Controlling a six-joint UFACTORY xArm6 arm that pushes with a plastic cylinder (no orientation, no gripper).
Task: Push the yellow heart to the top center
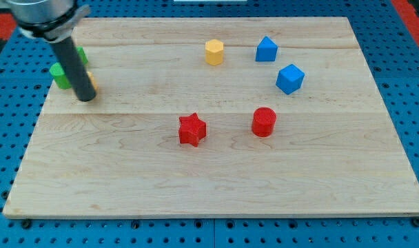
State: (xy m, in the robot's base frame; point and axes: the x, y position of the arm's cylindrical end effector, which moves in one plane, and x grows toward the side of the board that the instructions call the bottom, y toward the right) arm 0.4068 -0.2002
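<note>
My tip rests on the board near the view's left edge. A yellow block shows only as a sliver just right of the rod and above the tip. It is mostly hidden, so its shape cannot be made out. It appears to touch the rod. A green block sits just left of the rod, and a second green piece peeks out behind it. A yellow hexagon-like block stands near the top centre.
A blue block and a blue cube sit at the upper right. A red star and a red cylinder sit at mid-board. The wooden board lies on a blue perforated table.
</note>
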